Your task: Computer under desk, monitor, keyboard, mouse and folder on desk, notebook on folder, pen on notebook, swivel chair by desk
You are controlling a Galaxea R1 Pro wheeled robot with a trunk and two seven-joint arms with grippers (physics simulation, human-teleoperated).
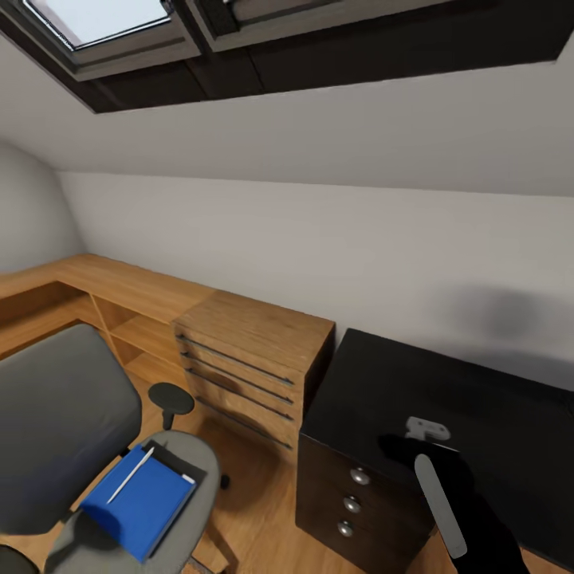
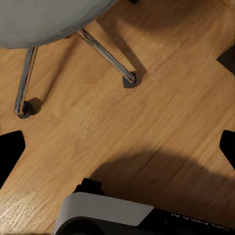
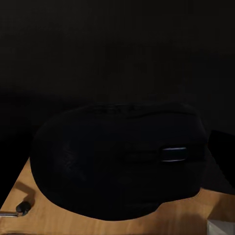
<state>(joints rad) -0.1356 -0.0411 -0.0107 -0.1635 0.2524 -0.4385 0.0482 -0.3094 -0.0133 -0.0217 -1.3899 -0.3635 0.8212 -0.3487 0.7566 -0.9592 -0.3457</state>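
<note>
The grey swivel chair [image 1: 56, 414] stands at the lower left on the wooden floor. On its seat lies the blue folder [image 1: 143, 498] with the pale pen [image 1: 131, 473] across it. A thin dark slab along the folder's far edge looks like the notebook [image 1: 174, 461]. The desk [image 1: 446, 391], with its glossy black top, stands at the right. My right gripper [image 1: 414, 446] hovers over the desk's near corner, shut on the black mouse [image 3: 117, 161], which hangs above the desk edge and floor. My left gripper [image 2: 117, 147] is open over bare floor beside the chair's chrome legs [image 2: 105, 51].
A wooden drawer chest [image 1: 247, 367] stands between the chair and the desk's black drawer unit [image 1: 351, 498]. Low wooden shelving [image 1: 96, 299] runs along the sloped grey wall under a skylight [image 1: 104, 20]. My own base [image 2: 107, 215] sits close to the chair's castors.
</note>
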